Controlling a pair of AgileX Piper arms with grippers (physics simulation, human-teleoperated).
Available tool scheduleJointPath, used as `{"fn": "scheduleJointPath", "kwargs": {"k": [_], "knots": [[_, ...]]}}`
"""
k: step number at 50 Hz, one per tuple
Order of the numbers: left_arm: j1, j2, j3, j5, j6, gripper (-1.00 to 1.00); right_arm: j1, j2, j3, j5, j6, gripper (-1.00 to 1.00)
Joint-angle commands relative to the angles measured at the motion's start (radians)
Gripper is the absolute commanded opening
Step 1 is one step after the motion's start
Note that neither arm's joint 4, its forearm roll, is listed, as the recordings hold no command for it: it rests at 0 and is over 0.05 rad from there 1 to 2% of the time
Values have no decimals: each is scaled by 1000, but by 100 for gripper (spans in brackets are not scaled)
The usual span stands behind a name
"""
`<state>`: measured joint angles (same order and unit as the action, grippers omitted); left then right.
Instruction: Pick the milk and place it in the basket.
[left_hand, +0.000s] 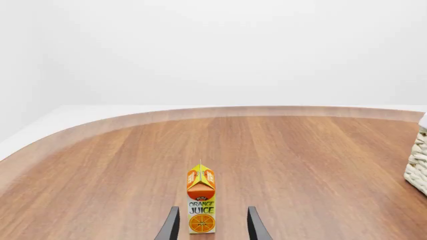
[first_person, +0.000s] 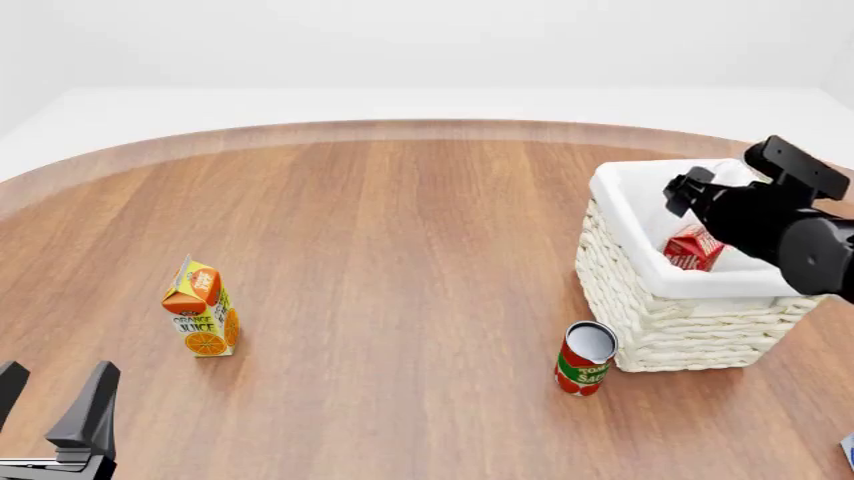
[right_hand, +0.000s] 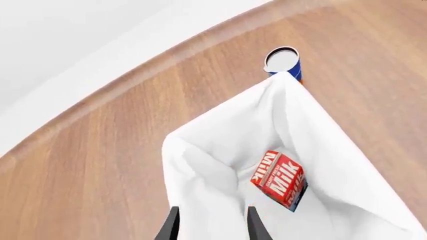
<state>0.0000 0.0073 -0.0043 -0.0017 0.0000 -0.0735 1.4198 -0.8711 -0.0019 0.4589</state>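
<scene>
Your right hand (right_hand: 209, 222) hangs over the basket (first_person: 627, 290) with its two dark, tapered fingers (right_hand: 169, 226) spread apart and nothing between them. The milk (right_hand: 279, 181) lies inside the basket on the smooth white cloth lining, tipped on its side, so the red panel with white lettering faces up. It is clear of the fingers. From the front you see only the red corner of the carton above the liner's folded rim.

The basket is a boxy rectangle of chunky white woven wicker, its cloth draped softly over the top edge. Just beside its near corner stands a small cylindrical can (first_person: 585, 358), red with a green band and a pale metal lid, leaning a little toward the basket.

Your left hand (left_hand: 212, 225) sits low over the table (first_person: 400, 250), a broad rounded top of glossy reddish wood grain. Its black fingers are parted and hold nothing. The upright orange juice carton (first_person: 202, 307), a gable-topped box in yellow and orange, stands just ahead of them, seen between the fingers in the wrist view.
</scene>
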Motion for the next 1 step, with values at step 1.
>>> {"fn": "scheduleJointPath", "kwargs": {"k": [1], "knots": [[0,0,0,0,0,100,29,-82,37,47,-21,100]]}}
